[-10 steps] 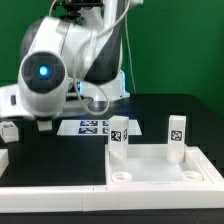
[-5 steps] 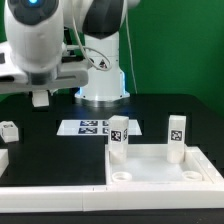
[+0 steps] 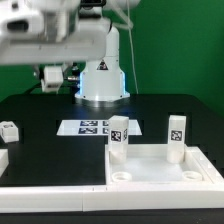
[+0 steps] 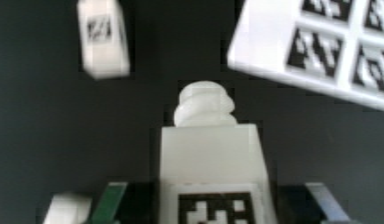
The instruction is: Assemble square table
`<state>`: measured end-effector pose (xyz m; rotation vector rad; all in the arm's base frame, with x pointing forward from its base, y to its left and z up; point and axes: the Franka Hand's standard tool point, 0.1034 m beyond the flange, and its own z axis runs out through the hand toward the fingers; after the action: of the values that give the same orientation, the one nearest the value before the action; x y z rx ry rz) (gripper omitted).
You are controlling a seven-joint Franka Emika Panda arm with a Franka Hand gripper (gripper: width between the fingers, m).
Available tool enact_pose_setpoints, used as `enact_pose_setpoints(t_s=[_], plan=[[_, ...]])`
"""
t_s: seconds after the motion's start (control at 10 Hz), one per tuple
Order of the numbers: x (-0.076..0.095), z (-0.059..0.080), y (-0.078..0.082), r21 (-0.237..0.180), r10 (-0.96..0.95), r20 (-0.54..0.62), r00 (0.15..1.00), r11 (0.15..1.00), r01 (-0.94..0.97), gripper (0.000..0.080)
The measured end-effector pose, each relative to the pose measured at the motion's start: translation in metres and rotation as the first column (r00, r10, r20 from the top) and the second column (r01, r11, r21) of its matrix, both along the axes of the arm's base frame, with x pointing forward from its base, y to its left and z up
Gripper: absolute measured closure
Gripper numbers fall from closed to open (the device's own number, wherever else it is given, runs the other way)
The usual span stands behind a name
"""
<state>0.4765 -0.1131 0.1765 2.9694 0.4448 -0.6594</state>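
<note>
The square tabletop (image 3: 165, 170) lies hollow face up at the exterior view's front right. Two tagged white legs stand upright on it, one (image 3: 119, 136) at its far left corner and one (image 3: 176, 134) at its far right. My gripper (image 3: 52, 76) is raised high over the table's left. In the wrist view the gripper (image 4: 215, 205) is shut on a third white leg (image 4: 212, 150), tag facing the camera and screw tip pointing away. A fourth leg (image 3: 10, 130) lies on the table at the left; it also shows in the wrist view (image 4: 104, 38).
The marker board (image 3: 92, 127) lies flat behind the tabletop and shows in the wrist view (image 4: 322, 45). A long white bar (image 3: 50, 198) runs along the front edge, and another white piece (image 3: 3, 160) sits at the left edge. The arm's base (image 3: 102, 85) stands at the back.
The gripper has risen from table height at the left to well above the table, carrying the white leg. The arm's body has swung up out of the way. The other parts have not moved.
</note>
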Motion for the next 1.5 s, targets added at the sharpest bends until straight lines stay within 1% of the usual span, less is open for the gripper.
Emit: enact_pose_setpoints(t_s=[0.1, 0.2, 0.3, 0.4, 0.5, 0.6, 0.7, 0.8, 0.9, 1.0, 1.1, 1.2, 1.3, 1.5], plan=[[0.01, 0.007, -0.003, 0.019, 0.021, 0.053, 0.998, 1.0, -0.022, 0.0512], [0.009, 0.006, -0.012, 0.047, -0.023, 0.117, 0.993, 0.999, 0.018, 0.0512], [0.011, 0.005, -0.013, 0.056, -0.02, 0.19, 0.982, 0.998, 0.009, 0.0512], [0.012, 0.005, -0.011, 0.074, -0.013, 0.254, 0.967, 0.997, -0.006, 0.0512], [0.015, 0.004, -0.01, 0.082, -0.027, 0.325, 0.945, 0.997, 0.0, 0.0512], [0.018, -0.001, 0.01, 0.079, -0.071, 0.389, 0.919, 0.996, 0.043, 0.0512], [0.034, 0.0, 0.042, 0.094, -0.108, 0.44, 0.891, 0.993, 0.074, 0.0512], [0.058, 0.002, 0.068, 0.097, -0.141, 0.492, 0.859, 0.989, 0.107, 0.0512], [0.082, 0.007, 0.09, 0.125, -0.181, 0.555, 0.812, 0.983, 0.133, 0.0512], [0.099, 0.011, 0.108, 0.143, -0.208, 0.624, 0.753, 0.978, 0.152, 0.0512], [0.106, 0.014, 0.115, 0.149, -0.205, 0.651, 0.731, 0.979, 0.142, 0.0512], [0.108, 0.016, 0.111, 0.151, -0.188, 0.719, 0.669, 0.982, 0.115, 0.0512], [0.105, 0.013, 0.107, 0.145, -0.174, 0.772, 0.612, 0.985, 0.098, 0.0512], [0.103, 0.011, 0.108, 0.144, -0.173, 0.772, 0.612, 0.985, 0.097, 0.0512]])
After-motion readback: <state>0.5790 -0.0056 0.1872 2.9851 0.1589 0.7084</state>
